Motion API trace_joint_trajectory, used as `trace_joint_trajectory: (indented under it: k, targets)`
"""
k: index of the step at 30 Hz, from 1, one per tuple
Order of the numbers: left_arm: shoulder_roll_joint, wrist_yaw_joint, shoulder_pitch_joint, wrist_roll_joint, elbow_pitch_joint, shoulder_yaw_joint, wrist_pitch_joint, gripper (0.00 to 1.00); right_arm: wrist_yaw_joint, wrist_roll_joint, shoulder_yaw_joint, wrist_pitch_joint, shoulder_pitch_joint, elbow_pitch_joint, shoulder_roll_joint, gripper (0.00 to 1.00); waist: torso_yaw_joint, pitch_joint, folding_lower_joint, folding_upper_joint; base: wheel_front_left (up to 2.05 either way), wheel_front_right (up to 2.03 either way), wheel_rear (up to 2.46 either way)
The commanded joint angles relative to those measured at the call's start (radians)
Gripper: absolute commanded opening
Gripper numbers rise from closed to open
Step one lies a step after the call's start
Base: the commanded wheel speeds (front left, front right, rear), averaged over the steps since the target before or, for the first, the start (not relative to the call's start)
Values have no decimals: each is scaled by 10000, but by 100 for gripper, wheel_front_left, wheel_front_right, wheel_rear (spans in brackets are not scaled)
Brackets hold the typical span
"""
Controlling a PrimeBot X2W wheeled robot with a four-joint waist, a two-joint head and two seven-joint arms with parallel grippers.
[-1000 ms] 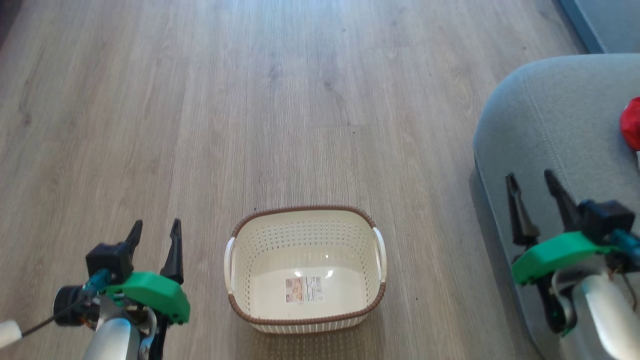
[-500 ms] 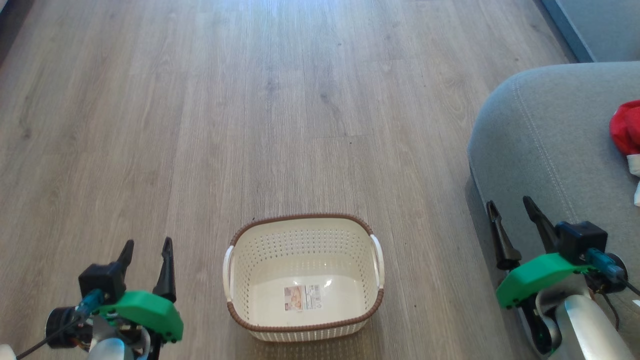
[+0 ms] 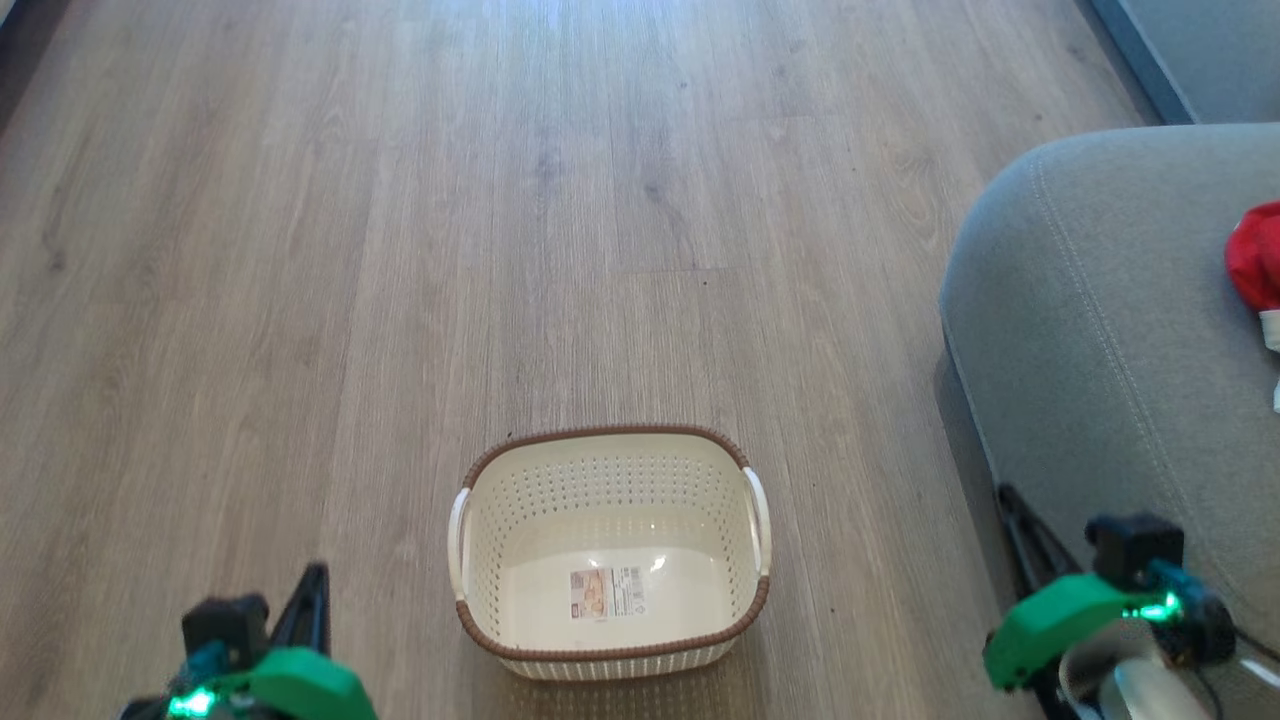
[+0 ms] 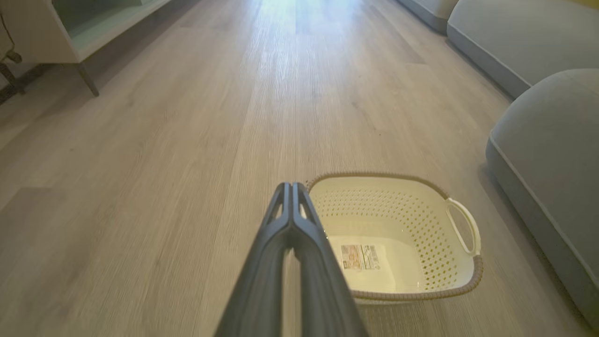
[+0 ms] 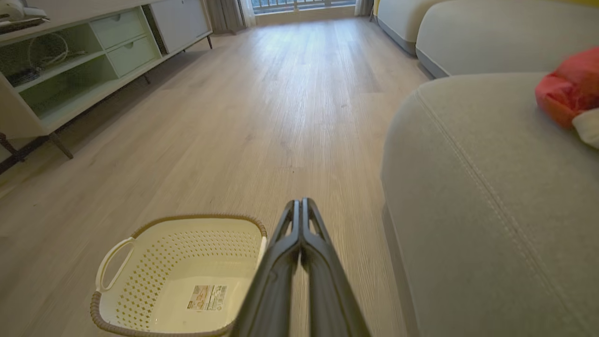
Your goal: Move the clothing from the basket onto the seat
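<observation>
Left gripper: I am holding my left gripper [image 3: 316, 582] low at the lower left of the head view. It is pointing forward over the floor [image 3: 400, 250], just left of the basket [image 3: 600, 433] and not touching it. Its two fingers are pressing together at their tips and gripping nothing.
Right gripper: I am holding my right gripper [image 3: 1008, 498] low at the lower right, pointing forward beside the near edge of the seat [image 3: 1100, 330]. In my right wrist view the fingers are meeting at their tips, with nothing between them.
Arm pose: both wrists are sitting at the bottom edge of the head view with their green housings showing, one on either side of the basket.
Basket: it is standing upright on the floor between my grippers, with its handles to the left and right. Its bare bottom is showing a paper label [image 3: 606, 592].
Seat: it is sitting to the right of the basket, near it but apart, with its rounded corner facing the open floor.
Clothing: the clothing [image 3: 1255, 260] is lying bunched on top of the seat, cut off by the right edge of the head view. It is red with a bit of white, and well apart from the basket and both grippers.
Cabinet: a pale cabinet [image 5: 70, 70] with open shelves is standing on thin legs, far off across the floor.
</observation>
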Motion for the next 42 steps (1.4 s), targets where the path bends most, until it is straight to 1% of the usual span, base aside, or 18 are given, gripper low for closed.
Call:
trace_joint_trajectory:
  k: [1, 32, 33, 42]
  targets:
    - [36, -10, -380, -230, -242, 84, 102, 0, 0, 236, -103, 62, -349, -275, -10, 0, 1, 5, 0, 0, 0, 0, 0]
    - [9, -122, -406, -3939, -898, 140, 942, 0, -1, 3636, -503, 941, -222, -960, 249, 0, 34, 105, 0, 0, 0, 0, 0]
    - [8, -130, -411, -4176, -936, 147, 999, 0, -1, 3854, -530, 999, -216, -1002, 265, 0, 37, 112, 0, 0, 0, 0, 0]
    - [1, -159, -434, -5125, -1090, 179, 1228, 0, -1, 4729, -641, 1233, -191, -1169, 332, 0, 45, 138, 0, 0, 0, 0, 0]
